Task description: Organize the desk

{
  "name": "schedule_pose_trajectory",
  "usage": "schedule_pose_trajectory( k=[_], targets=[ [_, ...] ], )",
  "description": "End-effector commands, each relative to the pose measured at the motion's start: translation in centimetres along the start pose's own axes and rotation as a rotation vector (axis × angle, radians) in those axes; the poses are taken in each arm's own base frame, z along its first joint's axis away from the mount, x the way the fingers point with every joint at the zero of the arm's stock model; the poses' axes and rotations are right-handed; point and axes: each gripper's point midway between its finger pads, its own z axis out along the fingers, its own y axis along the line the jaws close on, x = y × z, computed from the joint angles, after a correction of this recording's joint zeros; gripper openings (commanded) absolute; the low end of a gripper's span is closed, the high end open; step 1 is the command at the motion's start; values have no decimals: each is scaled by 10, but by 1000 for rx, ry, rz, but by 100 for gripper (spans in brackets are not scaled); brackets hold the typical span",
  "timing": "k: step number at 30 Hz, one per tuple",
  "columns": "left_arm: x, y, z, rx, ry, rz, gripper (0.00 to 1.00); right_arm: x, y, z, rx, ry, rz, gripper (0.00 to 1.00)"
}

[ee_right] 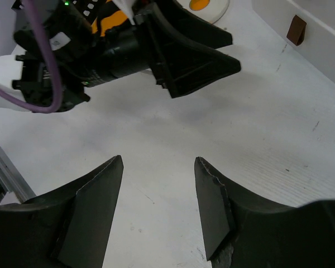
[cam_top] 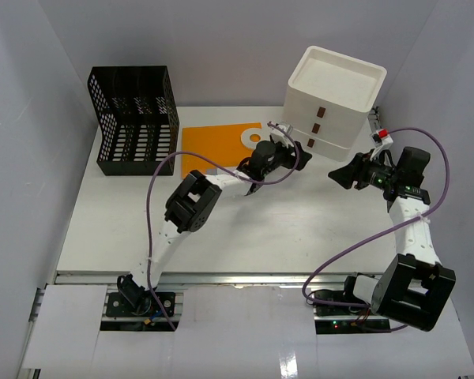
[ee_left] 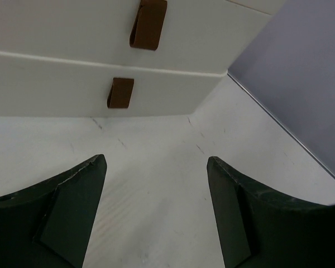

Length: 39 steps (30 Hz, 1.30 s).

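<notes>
My left fingers (ee_left: pixel 61 212), spread wide and empty, face the drawer box (ee_left: pixel 56 95) near the far right corner of the counter (ee_left: pixel 156 184); my right fingers (ee_right: pixel 84 218), likewise open and empty, hover alongside.

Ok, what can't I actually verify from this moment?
Drawer box: drawers shut, contents hidden in all views.
Black mesh organizer: top view only; its dark dividers and walls obscure the inside.
White ring on the orange sheet: partly covered by the left arm in the top view, cut off by the top edge in the right wrist view.
</notes>
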Motion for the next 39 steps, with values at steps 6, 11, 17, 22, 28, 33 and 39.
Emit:
schedule_pose_trajectory(
  k=[6, 11, 17, 22, 28, 33, 39],
  targets=[
    [-33, -2, 59, 18, -243, 73, 83, -15, 11, -3, -59, -65, 21, 61],
    [-17, 11, 75, -5, -262, 62, 82, -16, 13, -5, -62, -71, 25, 61],
    [-14, 27, 78, -71, -289, 65, 72, -15, 14, -4, -67, -73, 32, 61],
    [-11, 29, 84, -70, -298, 49, 54, -14, 13, -4, -65, -75, 36, 61],
    [-7, 31, 85, -66, -302, 34, 52, -13, 9, -6, -53, -82, 46, 61],
    [-7, 33, 85, -68, -310, 34, 56, -13, 8, -6, -50, -88, 53, 61],
    [-5, 34, 86, -59, -318, 18, 52, -12, 5, -6, -43, -90, 61, 61]
  ],
)
